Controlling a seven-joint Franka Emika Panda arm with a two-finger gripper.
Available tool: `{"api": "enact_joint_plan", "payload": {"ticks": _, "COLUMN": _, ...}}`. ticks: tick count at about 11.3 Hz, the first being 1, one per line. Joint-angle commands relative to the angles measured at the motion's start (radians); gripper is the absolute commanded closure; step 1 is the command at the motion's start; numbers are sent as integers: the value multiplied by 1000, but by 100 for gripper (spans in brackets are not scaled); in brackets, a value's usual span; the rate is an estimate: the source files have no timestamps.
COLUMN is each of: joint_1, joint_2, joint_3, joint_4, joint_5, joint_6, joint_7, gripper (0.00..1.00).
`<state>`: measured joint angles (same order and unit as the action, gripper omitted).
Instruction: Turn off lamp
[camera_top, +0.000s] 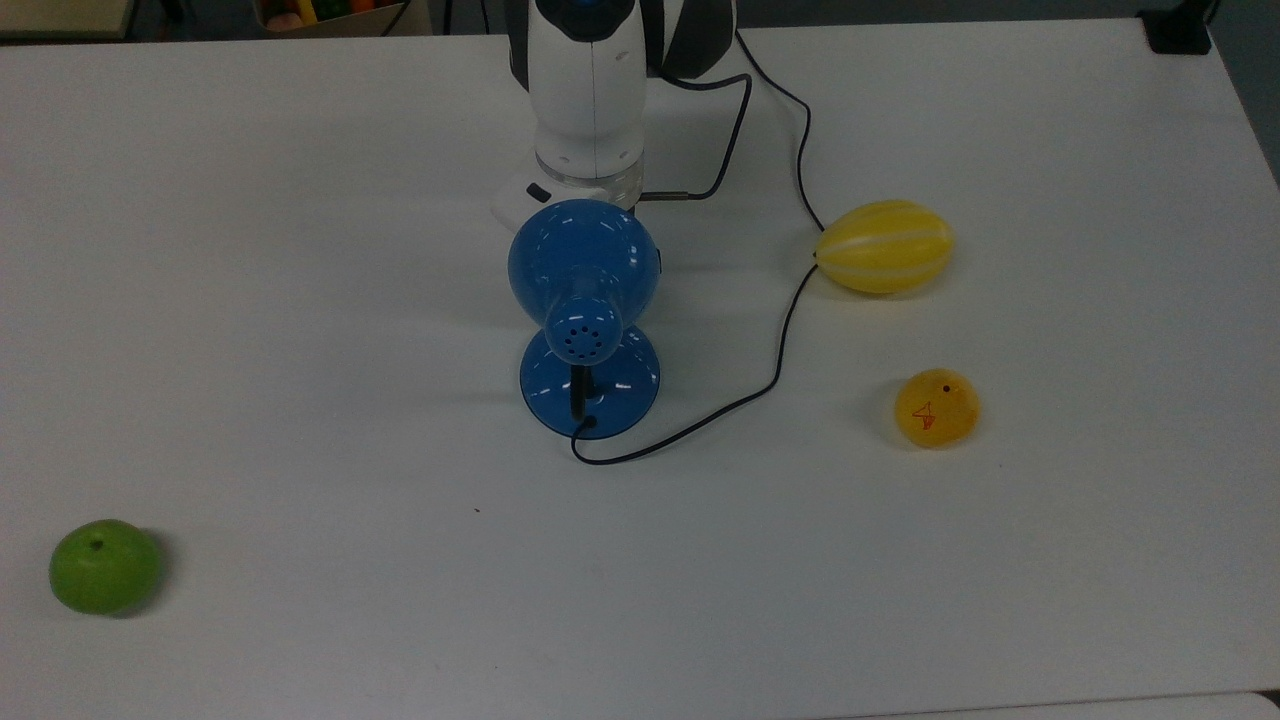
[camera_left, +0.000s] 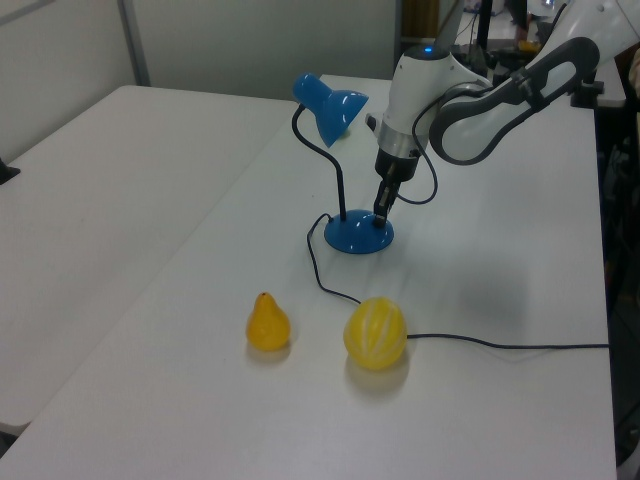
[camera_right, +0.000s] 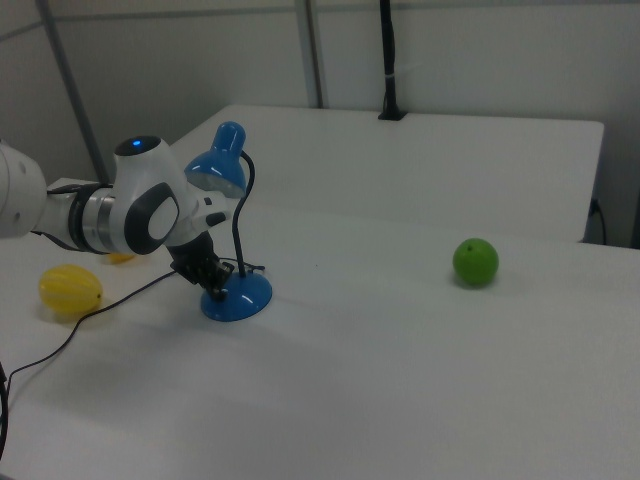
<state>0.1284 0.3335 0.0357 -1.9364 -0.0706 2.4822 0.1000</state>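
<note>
**Blue lamp dark, hand down at its base**

Glossy blue in shade and base, the lamp (camera_top: 585, 300) stands near the middle of the counter (camera_top: 300, 300), and you can see no glow under its dome and no bright pool on the white surface around it. It reads as off. The round shade with its vented cap tilts down from a curved black neck, which rises from a round blue base; a thin dark cord (camera_top: 760, 390) leaves the base and runs away across the counter.

Your hand (camera_left: 382, 212) is low at the base, on the left view's right edge of it, tips at or on the blue disc; the right view puts it on the base's left side. The fingers are pressed together.

Judging by the dark shade, the switching step looks done. Your next move should be a straight lift clear of the base, gently, so you neither nudge the lamp nor snag the cord.

Further out lie a striped yellow melon (camera_top: 884, 246) touching the cord, a yellow pear (camera_top: 936, 407), and a green apple (camera_top: 104, 566) well apart.
</note>
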Motion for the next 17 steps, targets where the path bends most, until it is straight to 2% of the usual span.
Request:
{"api": "enact_joint_plan", "payload": {"ticks": 1, "joint_1": -1, "joint_2": -1, "joint_3": -7, "joint_4": -49, "joint_5": -15, "joint_6": -8, "joint_7": 15, "gripper": 100}}
{"api": "enact_joint_plan", "payload": {"ticks": 6, "joint_1": -1, "joint_2": -7, "joint_3": -7, "joint_4": -67, "joint_5": -23, "joint_6": -60, "joint_7": 17, "gripper": 100}}
{"api": "enact_joint_plan", "payload": {"ticks": 10, "joint_1": 5, "joint_2": -94, "joint_3": -7, "joint_4": -53, "joint_5": -31, "joint_6": -262, "joint_7": 15, "gripper": 100}}
{"api": "enact_joint_plan", "payload": {"ticks": 12, "joint_1": 10, "joint_2": -129, "joint_3": -7, "joint_4": 14, "joint_5": -44, "joint_6": -446, "joint_7": 15, "gripper": 100}}
{"api": "enact_joint_plan", "payload": {"ticks": 15, "joint_1": 10, "joint_2": -207, "joint_3": -5, "joint_4": 83, "joint_5": -64, "joint_6": -592, "joint_7": 15, "gripper": 100}}
{"api": "enact_joint_plan", "payload": {"ticks": 17, "joint_1": 4, "joint_2": -231, "joint_3": -5, "joint_4": 178, "joint_5": -64, "joint_6": -718, "joint_7": 15, "gripper": 100}}
